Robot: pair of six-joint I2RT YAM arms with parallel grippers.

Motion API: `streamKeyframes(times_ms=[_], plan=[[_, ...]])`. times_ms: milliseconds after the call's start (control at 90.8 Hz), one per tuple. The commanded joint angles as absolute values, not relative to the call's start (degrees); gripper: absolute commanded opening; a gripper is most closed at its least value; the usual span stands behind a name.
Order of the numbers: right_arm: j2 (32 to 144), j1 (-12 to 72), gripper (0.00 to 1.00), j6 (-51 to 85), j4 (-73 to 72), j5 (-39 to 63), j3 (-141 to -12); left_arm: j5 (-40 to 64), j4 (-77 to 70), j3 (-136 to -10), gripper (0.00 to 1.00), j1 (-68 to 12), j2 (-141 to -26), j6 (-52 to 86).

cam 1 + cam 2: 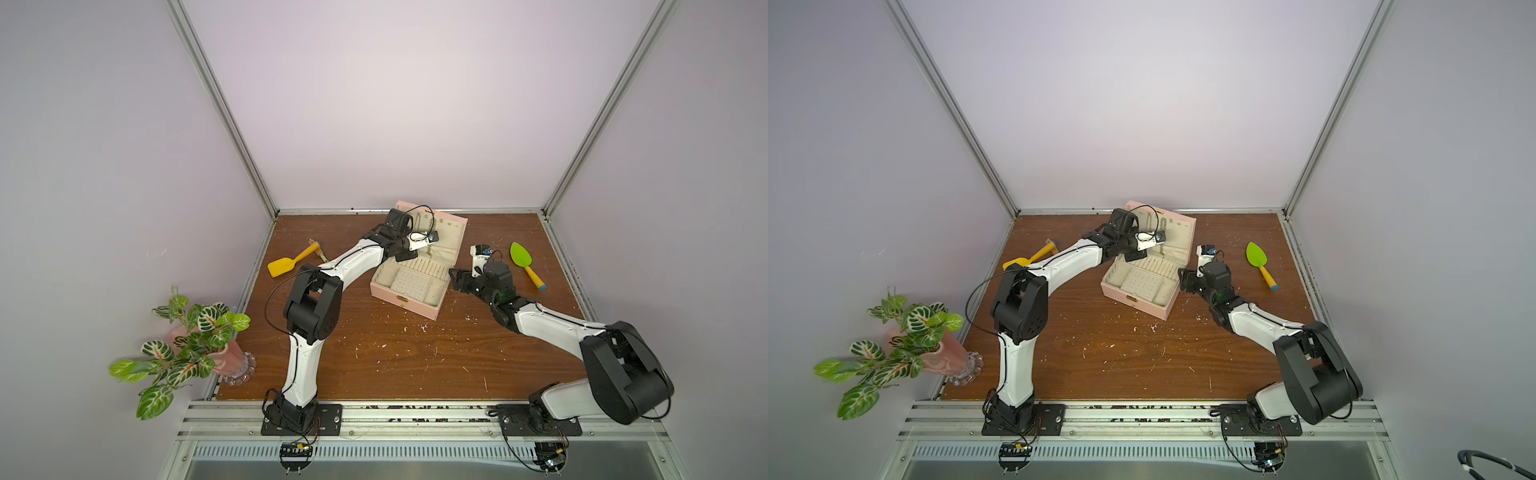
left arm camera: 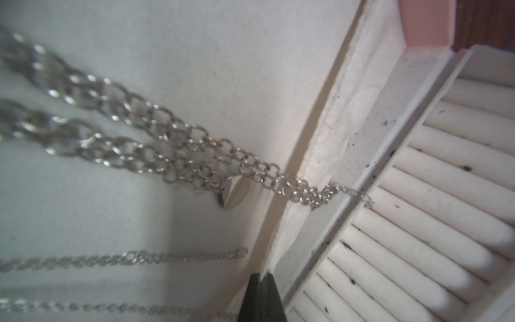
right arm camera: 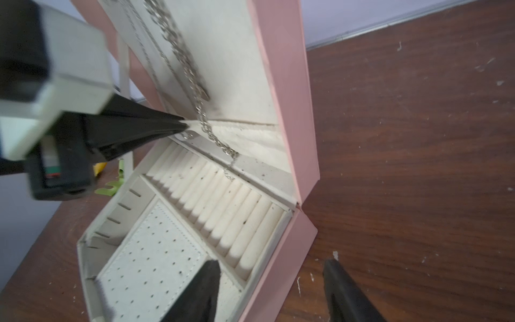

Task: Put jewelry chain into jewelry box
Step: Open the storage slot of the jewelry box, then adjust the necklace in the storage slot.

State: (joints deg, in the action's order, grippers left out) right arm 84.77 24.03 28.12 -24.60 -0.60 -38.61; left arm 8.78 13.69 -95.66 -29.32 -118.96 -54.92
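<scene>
Apparently the left gripper (image 3: 182,125) is sitting pinched shut and empty at the hinge crease of the jewelry box (image 1: 415,305), beside the jewelry chain (image 2: 195,156) hanging inside its open lid, while the right gripper (image 3: 273,264) is straddling the box's right wall, jaws spread, still moving.

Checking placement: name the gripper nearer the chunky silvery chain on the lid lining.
Left. The left gripper, shut, is beside the silvery chain at the hinge of the pink box; the right gripper, open, straddles its side wall.
</scene>
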Motion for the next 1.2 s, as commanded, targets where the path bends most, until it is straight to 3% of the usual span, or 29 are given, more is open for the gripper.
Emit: streamKeyframes(times_ms=[0,187,672,892,1189], plan=[[86.93,25.90,0.63,29.53,-22.69,-3.78,-42.82,9.45,14.82,-94.67,0.01,-29.36,-117.25,-54.39],[91.22,26.90,0.59,29.87,-21.88,-4.51,-44.32,9.63,14.24,-94.46,0.01,-29.31,-117.25,-54.34],[95.06,24.41,0.21,20.87,-12.04,-4.53,-50.40,11.12,15.82,-94.93,0.01,-29.68,-116.41,-52.88],[94.61,21.29,0.12,14.20,-10.65,2.04,-51.47,12.18,17.35,-96.00,0.01,-30.08,-116.52,-48.58],[91.19,19.15,0.09,5.81,-8.89,6.52,-50.66,12.57,15.55,-93.28,0.01,-31.60,-114.95,-42.21]])
